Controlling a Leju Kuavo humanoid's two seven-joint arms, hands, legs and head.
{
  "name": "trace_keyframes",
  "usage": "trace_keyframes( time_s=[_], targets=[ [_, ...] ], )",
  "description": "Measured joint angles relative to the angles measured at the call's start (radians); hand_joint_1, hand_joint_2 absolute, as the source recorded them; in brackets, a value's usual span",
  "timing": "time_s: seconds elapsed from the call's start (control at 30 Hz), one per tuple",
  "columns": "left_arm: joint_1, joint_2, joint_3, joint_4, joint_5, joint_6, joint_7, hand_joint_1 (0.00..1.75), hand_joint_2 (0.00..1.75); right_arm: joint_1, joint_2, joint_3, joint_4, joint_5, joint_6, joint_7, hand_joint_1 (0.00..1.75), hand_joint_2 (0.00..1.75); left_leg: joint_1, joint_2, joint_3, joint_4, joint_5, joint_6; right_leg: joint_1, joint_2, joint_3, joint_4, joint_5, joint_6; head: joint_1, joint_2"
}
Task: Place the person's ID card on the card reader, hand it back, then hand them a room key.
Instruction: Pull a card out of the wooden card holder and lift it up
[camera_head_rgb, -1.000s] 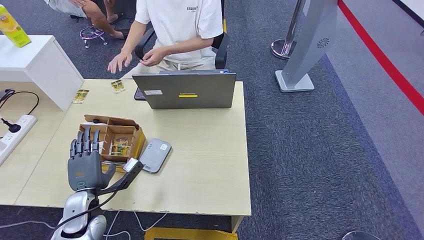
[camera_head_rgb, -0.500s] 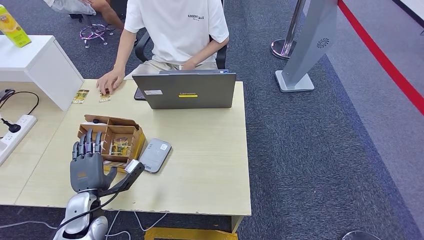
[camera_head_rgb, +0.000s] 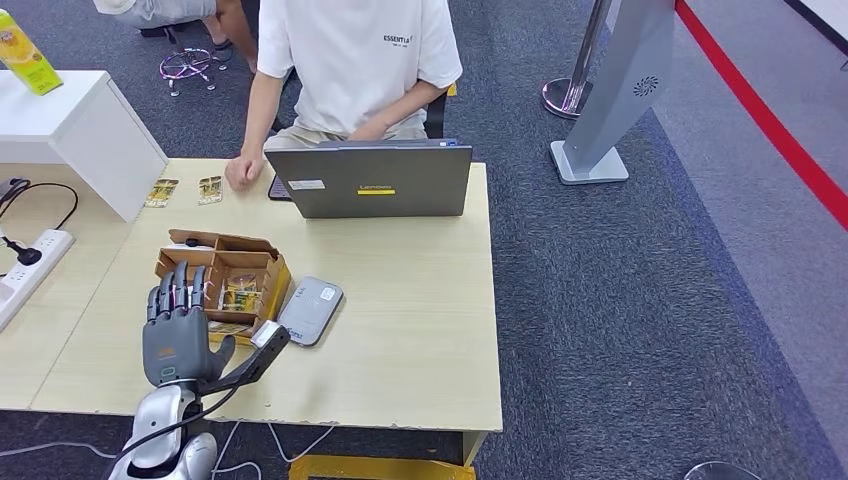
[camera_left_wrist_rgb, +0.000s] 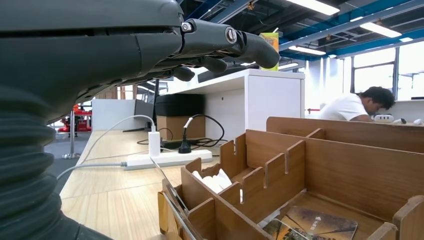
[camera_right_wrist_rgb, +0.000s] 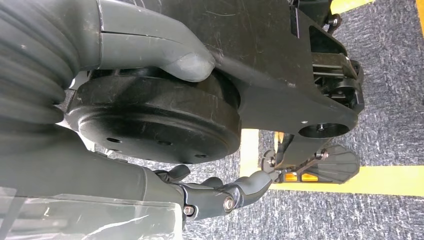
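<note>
Fingers (camera_head_rgb: 175, 290) of your left hand (camera_head_rgb: 175, 335) are spreading empty over the card box (camera_head_rgb: 222, 280) holding room keys, risking snagging its dividers, while yellowish cards (camera_head_rgb: 209, 189) are lying across the desk (camera_head_rgb: 420, 300)

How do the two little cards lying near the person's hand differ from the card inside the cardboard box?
The two cards on the table lie side by side on bare wood at the far edge, beside the person's hand; the card in the box sits in a compartment of the cardboard box, close to the left robot hand. The table cards lie fully exposed; the boxed one is walled by dividers. All show similar yellowish print.
</note>
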Motion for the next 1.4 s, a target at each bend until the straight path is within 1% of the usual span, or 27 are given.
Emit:
trace_keyframes(
  time_s=[0.03,0.13,0.17,0.57,0.97,1.4],
  targets=[
    [0.000,0.000,0.000,0.000,0.000,0.000,0.000,0.07,1.75,0.000,0.000,0.000,0.000,0.000,0.000,0.000,0.00,1.75,0.000,0.000,0.000,0.000,0.000,0.000,0.000,0.000,0.000,0.000,0.000,0.000,0.000,0.000],
    [0.000,0.000,0.000,0.002,0.000,-0.001,0.000,1.36,1.75,0.000,0.000,0.000,0.000,0.000,0.000,0.000,0.00,1.75,0.000,0.000,0.000,0.000,0.000,0.000,0.000,0.000,0.000,0.000,0.000,0.000,0.000,0.000],
    [0.000,0.000,0.000,0.003,0.000,-0.002,0.000,1.73,1.75,0.000,0.000,0.000,0.000,0.001,0.000,0.000,0.00,1.75,0.000,0.000,0.000,0.000,0.000,0.000,0.000,0.000,0.000,0.000,0.000,0.000,0.000,0.000],
    [-0.008,0.000,0.000,0.017,0.015,-0.027,0.000,1.75,1.75,0.000,0.000,0.000,0.000,0.006,0.001,0.000,0.00,1.75,0.000,0.000,0.000,0.000,0.000,0.000,0.000,0.000,0.000,0.000,0.000,0.000,0.000,0.000],
    [-0.038,0.002,0.000,0.030,0.063,-0.070,-0.017,1.75,1.75,0.000,0.000,-0.001,0.000,0.016,0.001,0.000,0.00,1.75,0.000,0.000,0.000,0.000,0.000,0.000,0.000,0.000,0.000,0.000,0.000,0.000,0.000,0.000],
    [-0.047,0.002,0.000,0.049,0.074,-0.031,-0.029,1.75,1.75,0.000,0.000,-0.005,0.000,0.026,0.000,0.000,0.00,1.75,0.000,0.000,0.000,0.000,0.000,0.000,0.000,0.000,0.000,0.000,0.000,0.000,0.000,0.000]
  ],
)
